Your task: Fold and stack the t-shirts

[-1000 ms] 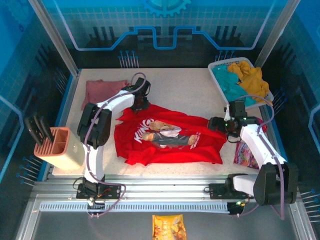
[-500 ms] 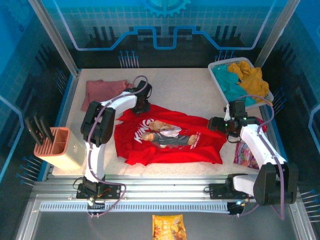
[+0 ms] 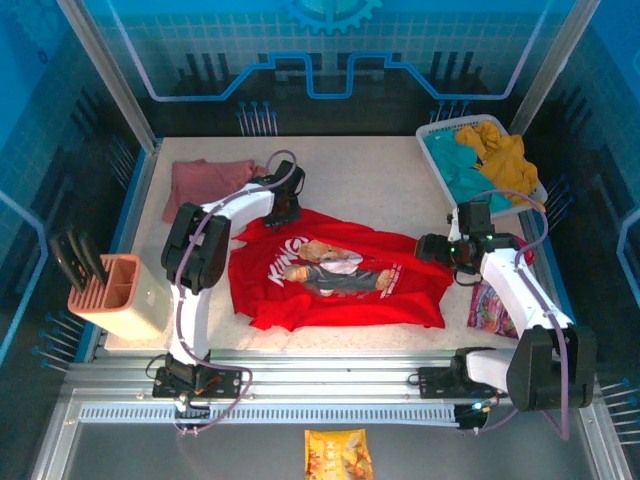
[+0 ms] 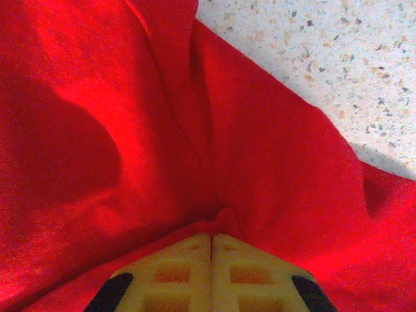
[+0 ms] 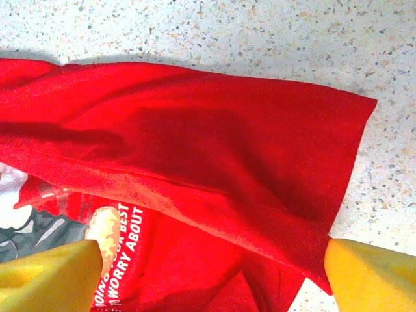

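We see the large bright red t-shirt (image 3: 330, 305) of soft cloth, printed with a teddy bear, lying spread and rumpled in the middle of the speckled white bench (image 3: 370, 170). The left hand (image 3: 283, 212) is at the shirt's upper left edge in the overhead view. In its wrist view the left hand (image 4: 211, 237) has its yellow pads (image 4: 175, 273) pressed together, and red cloth bunches at their tips, so it is closed on the shirt. The right hand (image 3: 437, 250) is at the shirt's right edge. Its wrist view shows the right hand (image 5: 211, 279) with yellow pads (image 5: 52, 276) set wide apart above the flat bottom end of the red shirt. We cannot tell whether they touch the cloth. The plain dusty-pink t-shirt (image 3: 205, 180) lies folded in the upper left of the bench, apart from the red one.
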